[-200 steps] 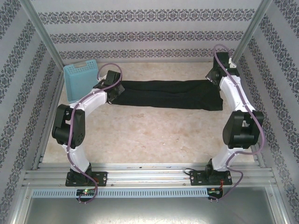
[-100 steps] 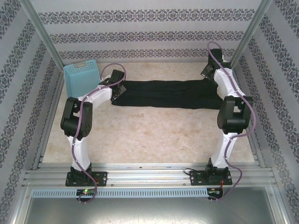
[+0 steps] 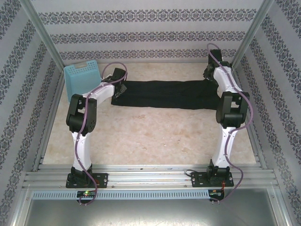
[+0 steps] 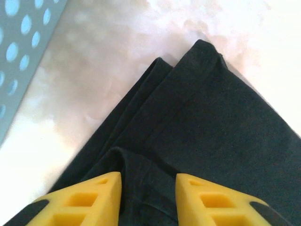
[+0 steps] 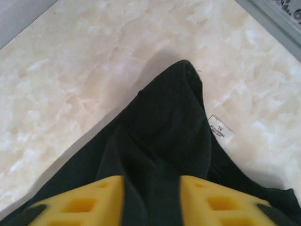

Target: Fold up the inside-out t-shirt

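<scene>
Patterned walls close in a pale marble tabletop [image 3: 150,136], with a light blue basket [image 3: 82,80] standing at its far left. I see the black t-shirt [image 3: 164,94] lying flat just beside the basket, a long narrow band stretching away from it. My left fingers [image 4: 89,197] sit over the shirt end nearest the basket, parted, with a soft ridge of cloth lying loose between them. My right fingers [image 5: 94,197] sit over the end farthest from the basket, also parted over bunched fabric, beside the white tag [image 5: 221,133].
</scene>
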Robot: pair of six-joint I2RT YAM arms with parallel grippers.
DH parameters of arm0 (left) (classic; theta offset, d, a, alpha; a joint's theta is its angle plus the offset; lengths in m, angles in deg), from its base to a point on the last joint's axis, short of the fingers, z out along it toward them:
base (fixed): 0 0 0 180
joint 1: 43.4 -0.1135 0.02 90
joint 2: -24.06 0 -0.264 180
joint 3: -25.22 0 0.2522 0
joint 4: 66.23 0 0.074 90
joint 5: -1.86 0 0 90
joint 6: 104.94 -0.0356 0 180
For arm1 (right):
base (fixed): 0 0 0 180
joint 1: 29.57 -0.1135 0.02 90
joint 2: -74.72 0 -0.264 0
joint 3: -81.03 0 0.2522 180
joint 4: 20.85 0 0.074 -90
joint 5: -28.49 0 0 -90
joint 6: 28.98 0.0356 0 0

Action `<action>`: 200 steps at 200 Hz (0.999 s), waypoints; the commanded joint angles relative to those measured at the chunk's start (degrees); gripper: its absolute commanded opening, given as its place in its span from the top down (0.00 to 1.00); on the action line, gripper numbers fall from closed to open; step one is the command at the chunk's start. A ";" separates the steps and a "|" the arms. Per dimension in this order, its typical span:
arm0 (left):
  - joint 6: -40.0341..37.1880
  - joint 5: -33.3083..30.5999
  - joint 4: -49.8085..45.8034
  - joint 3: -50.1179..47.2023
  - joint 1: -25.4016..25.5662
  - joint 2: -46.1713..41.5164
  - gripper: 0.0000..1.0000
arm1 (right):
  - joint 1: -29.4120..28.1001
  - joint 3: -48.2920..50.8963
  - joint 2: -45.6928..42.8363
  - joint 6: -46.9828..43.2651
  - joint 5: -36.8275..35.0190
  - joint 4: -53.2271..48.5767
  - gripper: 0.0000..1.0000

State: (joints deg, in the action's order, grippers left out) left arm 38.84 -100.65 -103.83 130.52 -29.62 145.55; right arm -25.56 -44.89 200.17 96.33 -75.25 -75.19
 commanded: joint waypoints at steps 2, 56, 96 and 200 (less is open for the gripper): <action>-2.41 -0.08 -2.97 2.57 -0.40 -1.52 0.53 | 0.28 -3.55 -0.64 -2.39 -1.20 -3.41 0.41; -9.19 1.82 -2.89 1.92 6.34 -5.59 0.43 | -1.48 18.97 -16.16 -3.97 12.32 5.87 0.36; -10.36 6.50 1.12 -1.38 9.03 -3.59 0.47 | -4.48 28.33 -17.96 -2.18 18.91 9.65 0.37; -12.71 10.51 2.71 0.03 1.98 4.94 0.49 | 0.22 16.00 0.21 -0.55 17.91 5.78 0.38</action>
State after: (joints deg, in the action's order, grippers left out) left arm 27.43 -91.03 -100.99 132.01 -27.43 149.92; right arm -27.30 -25.92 198.79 94.37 -55.38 -67.69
